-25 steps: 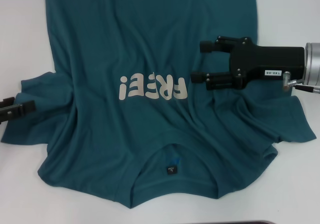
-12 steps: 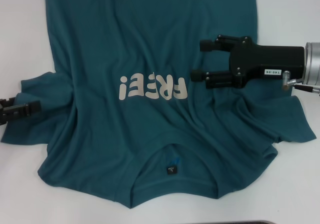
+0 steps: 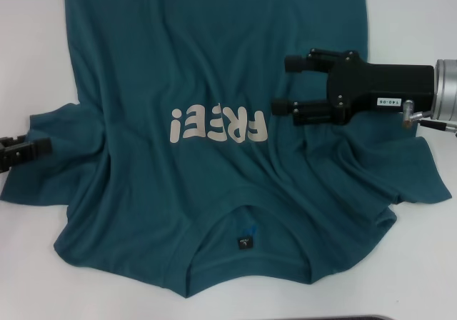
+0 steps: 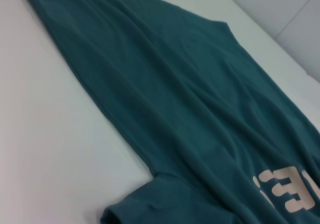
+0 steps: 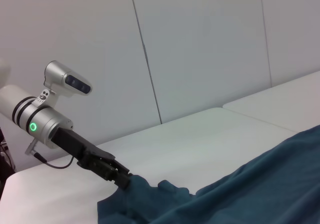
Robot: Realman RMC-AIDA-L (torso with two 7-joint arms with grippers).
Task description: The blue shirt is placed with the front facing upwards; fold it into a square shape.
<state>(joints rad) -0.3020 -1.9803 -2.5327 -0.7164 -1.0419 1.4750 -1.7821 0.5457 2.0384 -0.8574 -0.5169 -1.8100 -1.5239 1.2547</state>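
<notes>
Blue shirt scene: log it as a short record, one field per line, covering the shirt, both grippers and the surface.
shirt: the blue shirt lies spread out, unfolded, front up
lettering: cream FREE! print on the chest, upside down in the head view
collar: neck label on the side nearest the robot
left gripper: left gripper at the edge of the shirt's sleeve on the robot's left
right gripper: right gripper open, over the chest beside the print, holding nothing
surface: white table
</notes>
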